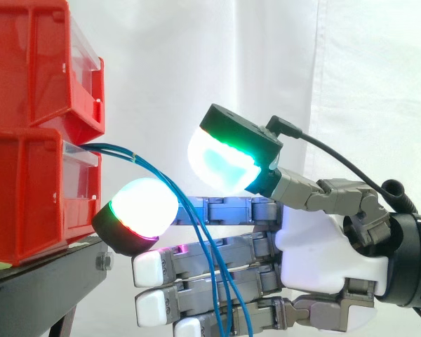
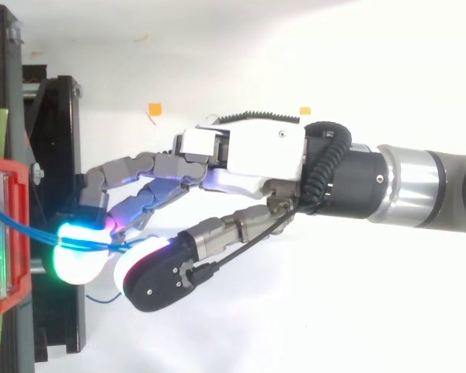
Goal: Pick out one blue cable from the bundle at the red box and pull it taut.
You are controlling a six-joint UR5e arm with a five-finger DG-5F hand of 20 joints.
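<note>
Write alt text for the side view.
A robot hand reaches in from the right with straight fingers toward stacked red bins on a black stand. Thin blue cables leave the lower bin and droop across the fingers, and two glowing fingertip pads stand apart.

Side view level and close, facing across to the curtain [image 1: 196, 56], red bins [image 1: 28, 196] at left edge, robot hand [image 1: 323, 246] entering from right, top view close overhead, looking straight down, both sharing bin fronts and robot hand.
</note>
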